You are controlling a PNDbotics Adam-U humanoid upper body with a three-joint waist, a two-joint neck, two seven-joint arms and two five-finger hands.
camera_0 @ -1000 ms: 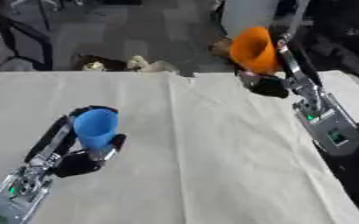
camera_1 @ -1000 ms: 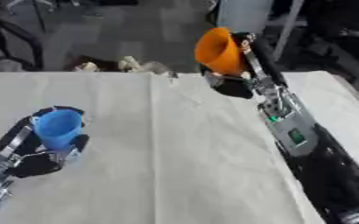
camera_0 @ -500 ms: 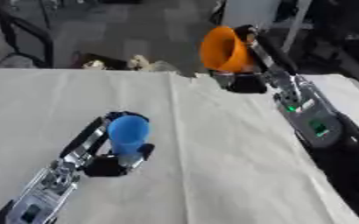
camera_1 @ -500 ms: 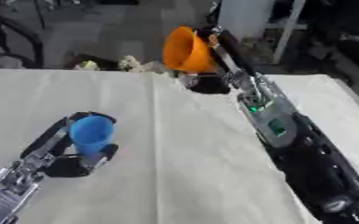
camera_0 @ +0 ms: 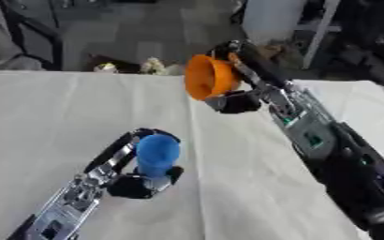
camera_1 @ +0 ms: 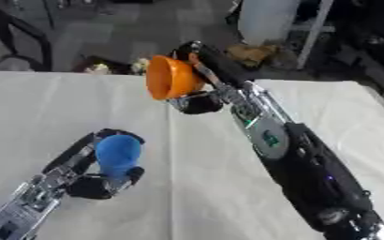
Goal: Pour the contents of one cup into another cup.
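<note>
Currently right hand (camera_0: pixel 243 96) grips tilted orange cup (camera_0: pixel 208 77), well apart from left hand's (camera_0: pixel 138 180) gripped blue cup (camera_0: pixel 157 152); contents may spill short.

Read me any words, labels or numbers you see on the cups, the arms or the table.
None can be read.
Orange cup: plain, no print.
Blue cup: plain, no print.
Right arm: small green patches, too blurred to read.
Table: a plain white cloth, no writing.
</note>
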